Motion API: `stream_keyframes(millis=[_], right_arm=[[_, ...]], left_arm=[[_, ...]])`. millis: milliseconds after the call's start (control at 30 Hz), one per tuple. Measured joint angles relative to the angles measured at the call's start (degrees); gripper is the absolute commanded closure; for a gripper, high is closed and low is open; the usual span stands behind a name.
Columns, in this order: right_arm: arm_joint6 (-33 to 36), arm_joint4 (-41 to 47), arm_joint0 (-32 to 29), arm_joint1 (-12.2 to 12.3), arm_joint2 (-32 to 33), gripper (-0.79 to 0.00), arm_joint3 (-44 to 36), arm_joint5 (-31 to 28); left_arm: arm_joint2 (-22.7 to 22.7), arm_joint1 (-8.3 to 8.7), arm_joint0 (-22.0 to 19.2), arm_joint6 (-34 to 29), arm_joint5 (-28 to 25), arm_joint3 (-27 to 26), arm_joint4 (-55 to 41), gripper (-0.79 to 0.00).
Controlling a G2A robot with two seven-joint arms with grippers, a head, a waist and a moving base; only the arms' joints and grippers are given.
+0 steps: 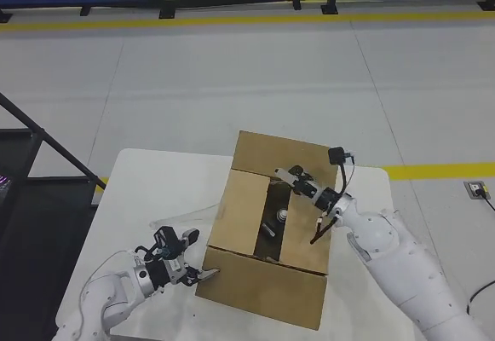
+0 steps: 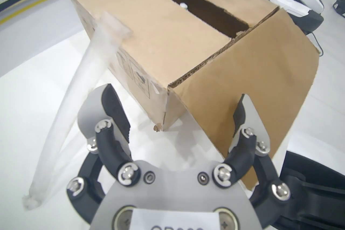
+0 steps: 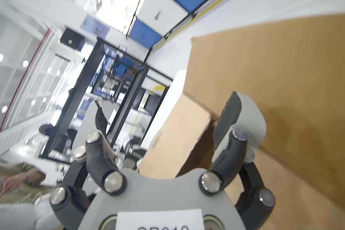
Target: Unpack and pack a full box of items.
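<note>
Left jaws wide, box (image 2: 161,34) corner just ahead — right jaws wide over its opening.

Matt corrugated cardboard box (image 1: 264,286), smooth white table (image 1: 136,196)

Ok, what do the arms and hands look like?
The left arm and right arm have smooth white shells. The left hand and right hand match: grey plate, black linkages, silver screws, pale fingers with black pads, white label. A black cable loops by the right wrist.
</note>
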Motion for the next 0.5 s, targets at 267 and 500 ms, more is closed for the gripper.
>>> stream_keyframes(millis=[267, 500], right_arm=[[12.41, 0.24, -0.15, -0.39, -2.08, -0.785, -3.54, 11.81], [12.84, 3.66, 2.29, -2.49, -5.02, -0.785, 1.2, 13.41]], left_arm=[[-1.61, 0.0, 2.77, 4.91, 6.33, -1.35, 0.49, -0.785], [-2.17, 0.14, 4.53, 8.31, 6.68, -1.96, 1.34, -0.785]])
